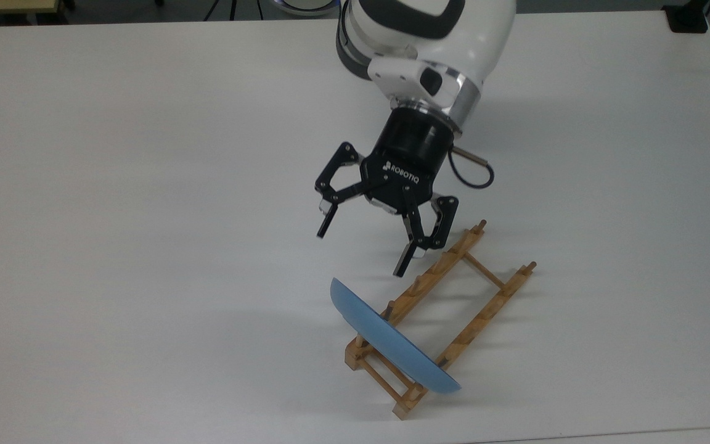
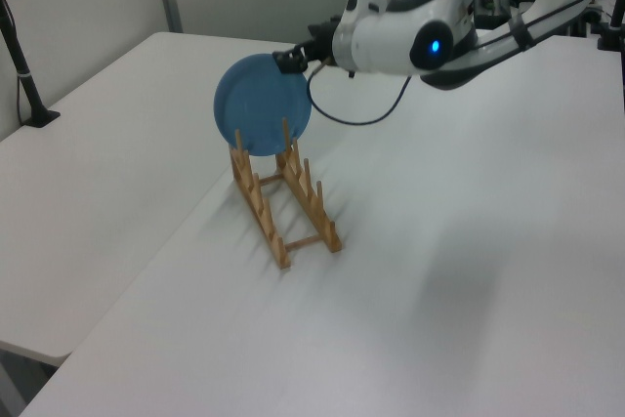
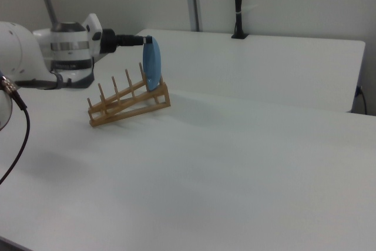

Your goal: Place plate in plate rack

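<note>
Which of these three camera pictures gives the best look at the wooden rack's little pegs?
The right view: the plate rack stands side-on, so its upright pegs stick up clearly against the white table top. The top view shows the plate rack from above, with rails and crossbars plain but pegs foreshortened. The left view sees it end-on, both rows of pegs visible.

On the white table (image 3: 235, 163), the wooden plate rack (image 3: 128, 103) sits at about 10 o'clock, its rails climbing toward the right view's right. The light-blue plate (image 3: 152, 64) stands upright on edge between the pegs at the rack's raised end. The white arm (image 3: 41, 54) reaches in from 9 o'clock, its dark claw (image 3: 140, 40) just beside the plate's upper rim.
</note>
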Robot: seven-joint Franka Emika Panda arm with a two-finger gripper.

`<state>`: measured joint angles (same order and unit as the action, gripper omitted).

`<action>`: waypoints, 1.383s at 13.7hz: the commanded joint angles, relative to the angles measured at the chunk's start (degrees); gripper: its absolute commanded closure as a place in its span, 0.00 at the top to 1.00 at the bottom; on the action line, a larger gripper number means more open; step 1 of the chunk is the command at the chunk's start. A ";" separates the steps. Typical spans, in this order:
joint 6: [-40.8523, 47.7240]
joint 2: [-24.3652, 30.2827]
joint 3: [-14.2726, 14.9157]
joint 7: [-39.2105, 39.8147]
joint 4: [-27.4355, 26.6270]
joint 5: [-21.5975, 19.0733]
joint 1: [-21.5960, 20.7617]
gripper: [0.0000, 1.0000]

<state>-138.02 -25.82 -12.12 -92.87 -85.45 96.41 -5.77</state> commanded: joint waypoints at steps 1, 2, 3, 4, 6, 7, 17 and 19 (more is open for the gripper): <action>-1.28 5.16 -2.29 0.66 -1.04 -14.35 2.33 1.00; -1.20 6.12 -2.56 2.58 -0.95 -19.97 2.78 1.00; -0.67 7.09 -2.56 5.73 -0.95 -25.60 2.78 1.00; -0.49 8.31 -2.56 9.33 -0.95 -31.31 2.78 1.00; 2.12 11.13 -2.56 14.97 -1.39 -43.35 3.65 1.00; 5.28 12.36 -2.56 17.69 -1.30 -49.50 4.27 1.00; 40.35 22.83 2.62 36.00 -1.30 -89.97 5.07 1.00; 43.79 24.58 4.64 36.26 -2.08 -92.44 4.72 1.00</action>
<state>-98.39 -4.20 -10.65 -58.14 -84.99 8.45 -0.31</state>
